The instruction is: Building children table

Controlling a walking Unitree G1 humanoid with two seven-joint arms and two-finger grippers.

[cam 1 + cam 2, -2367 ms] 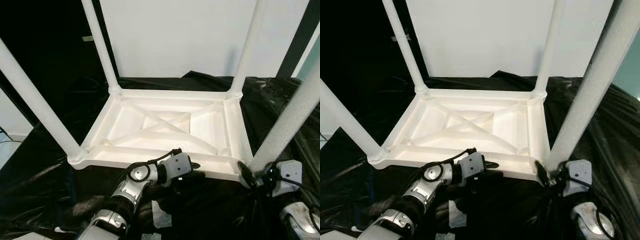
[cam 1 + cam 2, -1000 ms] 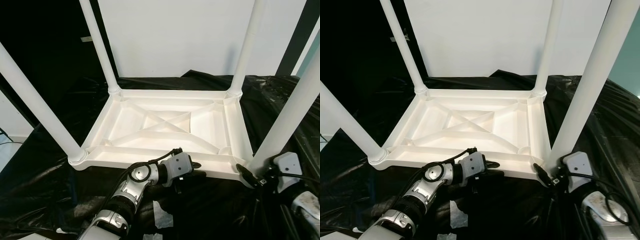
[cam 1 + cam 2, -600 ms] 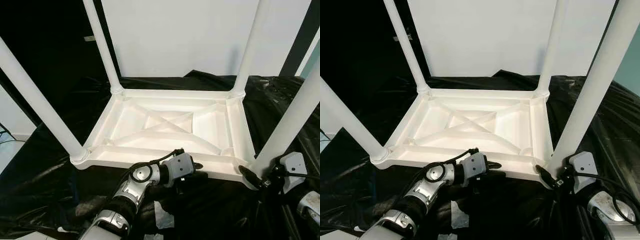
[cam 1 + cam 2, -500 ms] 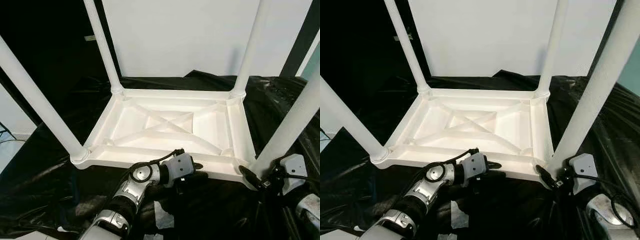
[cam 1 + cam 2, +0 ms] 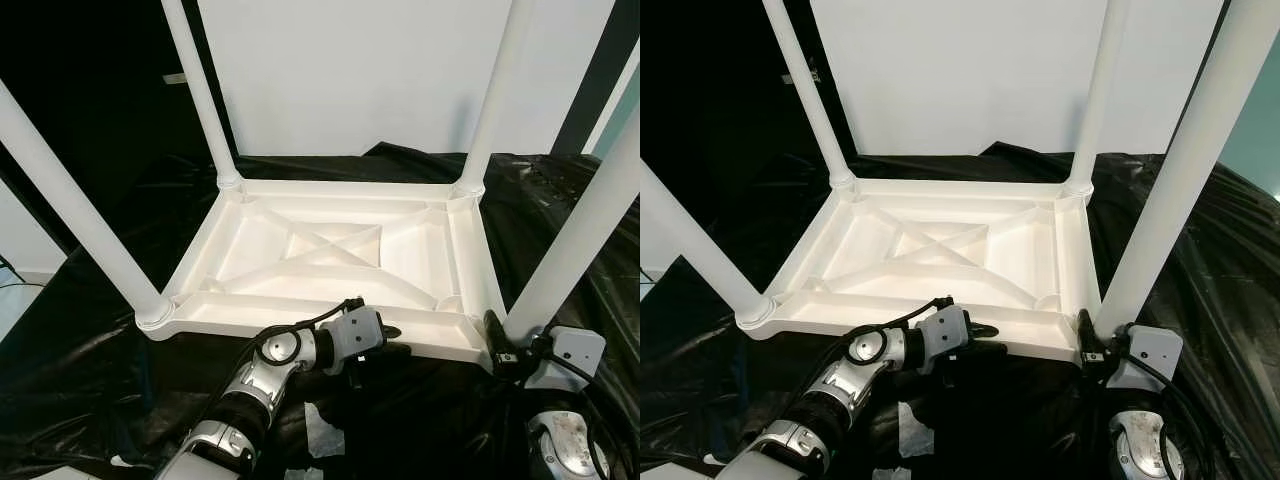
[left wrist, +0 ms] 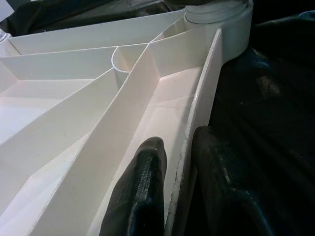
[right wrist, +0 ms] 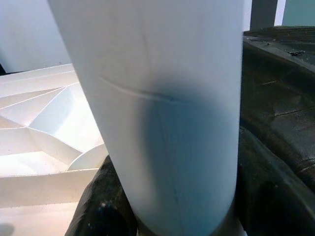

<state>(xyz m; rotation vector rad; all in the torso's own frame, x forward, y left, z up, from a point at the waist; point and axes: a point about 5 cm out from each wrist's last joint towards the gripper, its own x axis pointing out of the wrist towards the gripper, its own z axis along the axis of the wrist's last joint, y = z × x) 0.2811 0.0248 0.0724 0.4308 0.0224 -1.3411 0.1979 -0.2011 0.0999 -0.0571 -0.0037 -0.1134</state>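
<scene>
1. a black plastic sheet [image 5: 90, 370] covers the work table, wrinkled and shiny, with a white wall [image 5: 350, 70] standing behind it.
2. the white table [image 5: 330, 260] lies upside down in the middle of the sheet, its ribbed underside facing up and all four legs in their corner sockets, pointing upward.
3. the near right leg [image 5: 1170, 170] rises from the corner closest to the right arm; the near left leg [image 5: 70, 200] leans out of the opposite near corner.
4. the two far legs [image 5: 200, 90] stand at the back corners, by the wall.
5. the left gripper [image 6: 174, 182] sits at the near edge of the table, about midway along it; its two black fingers [image 6: 147, 191] are pinched narrow on the thin rim, one inside the frame and one outside.
6. the right gripper [image 5: 1088, 345] is down at the foot of the near right leg, its dark fingers [image 7: 98, 206] spread around the thick tube on either side and holding it just above the socket.
7. a few scraps of white paper [image 5: 320, 430] lie on the sheet near the left arm.
</scene>
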